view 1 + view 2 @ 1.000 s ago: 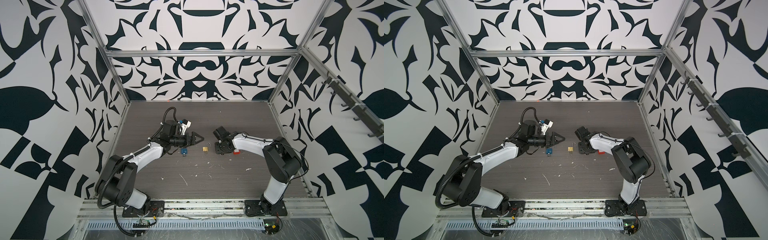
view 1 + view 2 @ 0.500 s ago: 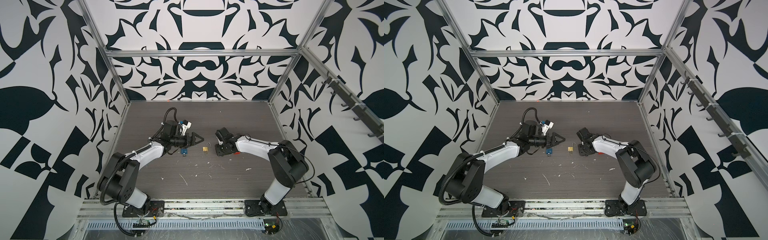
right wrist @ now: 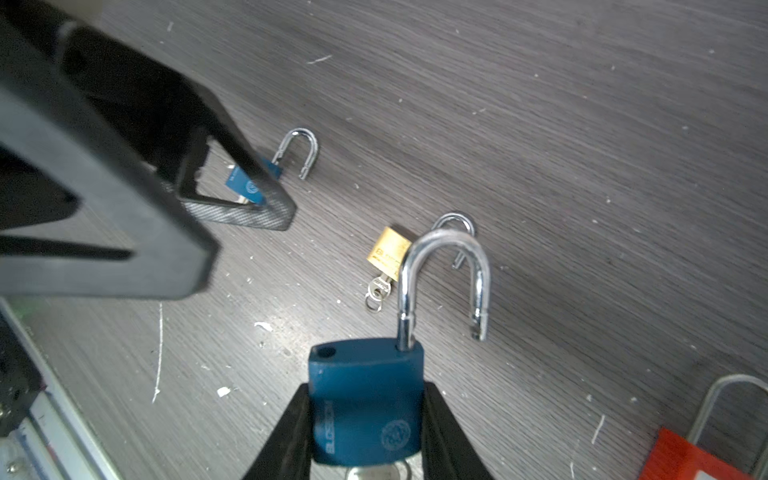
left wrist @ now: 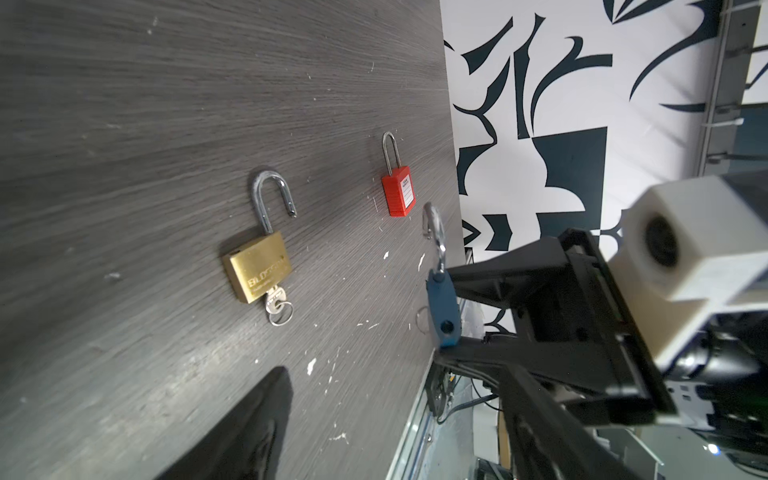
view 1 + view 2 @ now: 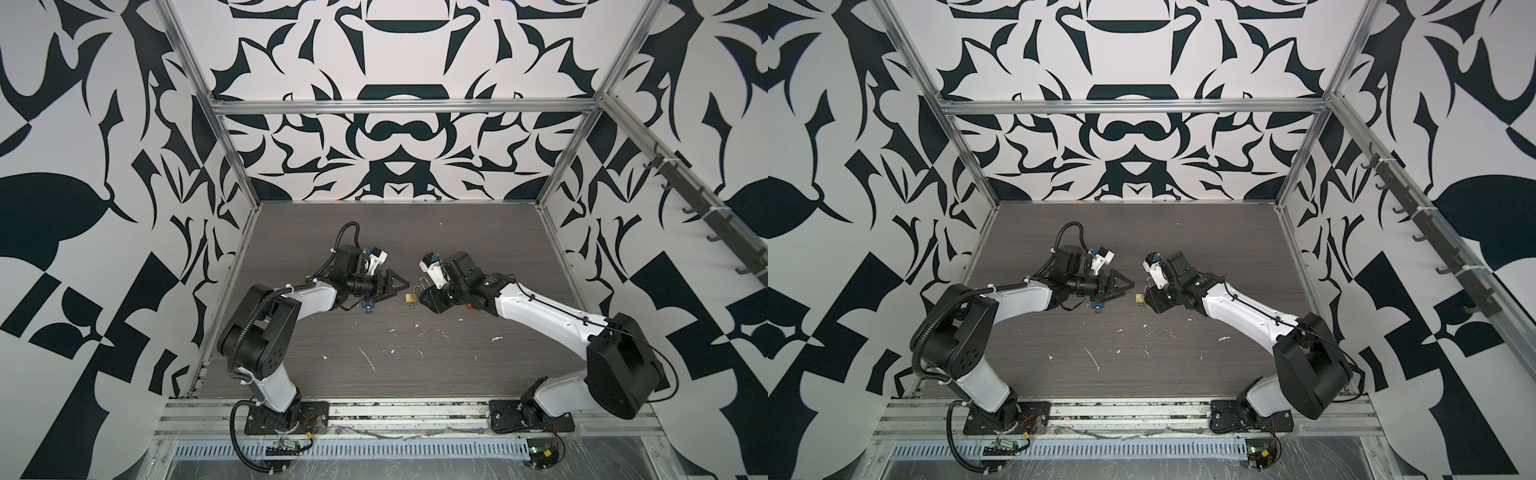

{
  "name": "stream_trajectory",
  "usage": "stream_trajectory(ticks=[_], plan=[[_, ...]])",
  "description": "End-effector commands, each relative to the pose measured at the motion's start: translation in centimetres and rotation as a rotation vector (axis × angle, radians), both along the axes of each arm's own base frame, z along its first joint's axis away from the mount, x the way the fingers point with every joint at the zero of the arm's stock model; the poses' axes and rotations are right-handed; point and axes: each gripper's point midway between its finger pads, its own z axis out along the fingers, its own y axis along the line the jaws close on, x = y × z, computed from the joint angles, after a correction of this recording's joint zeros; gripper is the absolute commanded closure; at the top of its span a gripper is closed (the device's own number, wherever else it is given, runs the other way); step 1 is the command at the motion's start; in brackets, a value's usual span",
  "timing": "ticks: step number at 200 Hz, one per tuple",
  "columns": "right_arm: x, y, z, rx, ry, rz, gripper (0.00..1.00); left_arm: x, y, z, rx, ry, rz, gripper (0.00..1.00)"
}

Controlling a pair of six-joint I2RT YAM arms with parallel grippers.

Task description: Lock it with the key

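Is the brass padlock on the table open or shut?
Open: on the brass padlock the shackle's free end hangs clear of the body.

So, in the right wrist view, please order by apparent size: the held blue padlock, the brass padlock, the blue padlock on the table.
1. held blue padlock: largest, though nearest the camera.
2-3. brass padlock and table blue padlock: they look alike, and the latter is partly hidden, so unranked.

On the table [image 5: 457, 353], the middle padlock [image 5: 411, 297] lies between the left gripper [image 5: 402, 286] and the right gripper [image 5: 424, 297], with its key [image 5: 412, 308] on the near side. The left padlock [image 5: 368, 305] lies below the left gripper. The raised padlock [image 3: 365, 411] sits between the right gripper's fingers (off the table). The fourth padlock [image 5: 468, 306] lies further right, beside that arm.
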Motion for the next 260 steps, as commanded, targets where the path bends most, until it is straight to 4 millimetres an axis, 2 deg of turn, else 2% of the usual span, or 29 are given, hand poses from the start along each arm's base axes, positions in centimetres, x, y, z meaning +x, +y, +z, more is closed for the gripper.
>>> stream_trajectory(ticks=[1,66,105,187,210,260], plan=[[-0.3,1.6,2.5,0.067,-0.06,0.077,0.71,0.8,-0.7,1.8,-0.063,-0.027,-0.013,0.21],[-0.8,2.9,3.1,0.041,-0.077,0.112,0.71,0.9,-1.4,2.9,-0.104,-0.008,-0.03,0.23],[-1.0,3.6,3.5,0.027,-0.091,0.136,0.71,0.4,-2.1,2.4,-0.099,0.015,-0.052,0.27],[-0.9,4.7,4.1,0.002,-0.11,0.162,0.71,-0.3,-2.9,2.8,-0.117,0.023,-0.101,0.56],[-0.8,4.9,4.2,-0.005,-0.123,0.162,0.71,-0.5,-3.1,2.8,-0.121,0.028,-0.113,0.58],[-0.7,5.3,4.4,-0.003,-0.135,0.164,0.71,-0.7,-3.3,2.4,-0.117,0.036,-0.12,0.7]])
